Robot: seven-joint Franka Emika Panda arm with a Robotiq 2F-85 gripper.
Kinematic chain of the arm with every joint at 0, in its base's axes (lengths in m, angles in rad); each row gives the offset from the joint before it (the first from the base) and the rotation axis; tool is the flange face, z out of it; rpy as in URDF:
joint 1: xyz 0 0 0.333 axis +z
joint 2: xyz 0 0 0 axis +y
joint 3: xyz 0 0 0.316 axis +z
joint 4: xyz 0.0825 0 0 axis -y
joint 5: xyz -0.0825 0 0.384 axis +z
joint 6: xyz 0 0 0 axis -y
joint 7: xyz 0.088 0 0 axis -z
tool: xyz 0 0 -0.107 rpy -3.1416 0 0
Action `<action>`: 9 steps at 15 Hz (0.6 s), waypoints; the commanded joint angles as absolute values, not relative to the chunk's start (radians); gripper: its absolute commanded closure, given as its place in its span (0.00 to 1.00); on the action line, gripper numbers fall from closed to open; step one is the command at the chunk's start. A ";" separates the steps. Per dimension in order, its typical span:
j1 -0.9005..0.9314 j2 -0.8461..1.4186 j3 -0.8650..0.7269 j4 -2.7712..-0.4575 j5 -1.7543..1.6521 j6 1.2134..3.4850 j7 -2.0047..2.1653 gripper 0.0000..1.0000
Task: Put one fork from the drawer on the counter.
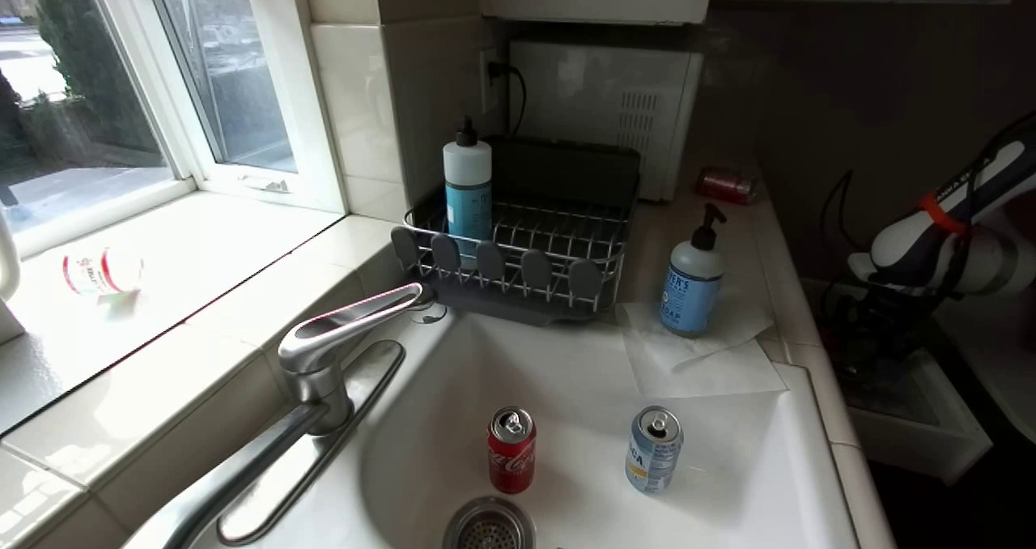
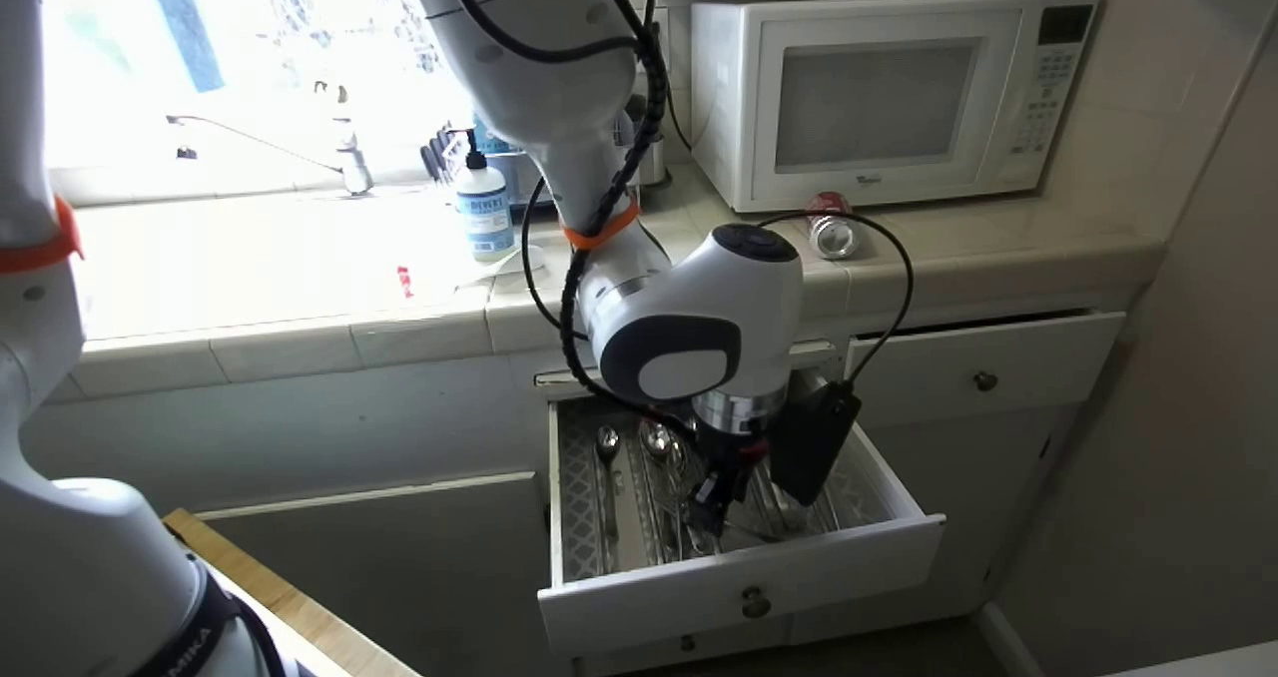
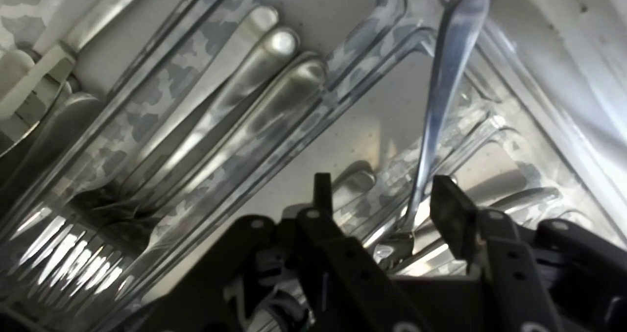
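Note:
The open white drawer (image 2: pixel 849 567) holds a clear cutlery tray. My gripper (image 2: pixel 714 507) is low over the drawer in an exterior view. In the wrist view, my gripper (image 3: pixel 384 195) is open. The shiny handle of one utensil, which looks like a fork (image 3: pixel 441 97), runs between the fingertips without visible contact on both sides. Its head is dark and partly hidden. Several forks (image 3: pixel 73 258) lie together in a compartment at left, tines toward the bottom. The pale counter (image 2: pixel 250 268) is above the drawer; its sink basin also shows in an exterior view (image 1: pixel 761 460).
A soap bottle (image 2: pixel 486 208) and a tipped red can (image 2: pixel 831 226) are near the counter's edge. A microwave (image 2: pixel 879 98) stands behind. Another drawer (image 2: pixel 1038 367) at right is slightly open. Spoons (image 2: pixel 607 447) lie at the drawer's left. Two cans, one red (image 1: pixel 511 452), stand in the sink.

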State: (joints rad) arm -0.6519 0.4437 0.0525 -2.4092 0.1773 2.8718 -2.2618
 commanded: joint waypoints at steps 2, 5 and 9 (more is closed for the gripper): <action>-0.669 0.493 0.058 -2.389 0.150 2.939 -2.276 0.58; -0.659 0.490 0.048 -2.400 0.129 2.944 -2.269 0.61; -0.646 0.482 0.031 -2.414 0.093 2.947 -2.262 0.88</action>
